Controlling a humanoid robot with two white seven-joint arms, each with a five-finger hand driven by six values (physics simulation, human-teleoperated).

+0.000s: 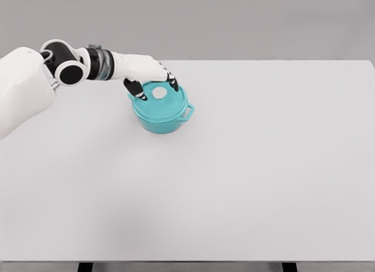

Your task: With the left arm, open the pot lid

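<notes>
A teal pot [163, 116] stands on the white table [246, 166], left of the middle and toward the back. Its teal lid [167, 103] sits on it, with a white knob [159, 93] at the centre. My left hand [157, 86] hovers just over the lid. Its black-tipped fingers [173, 81] are spread around the knob and do not visibly clasp it. The left arm reaches in from the upper left. A side handle [188, 111] sticks out on the pot's right.
The table's front edge runs along the bottom of the view, with dark legs [85, 266] below it. A grey wall lies behind the table.
</notes>
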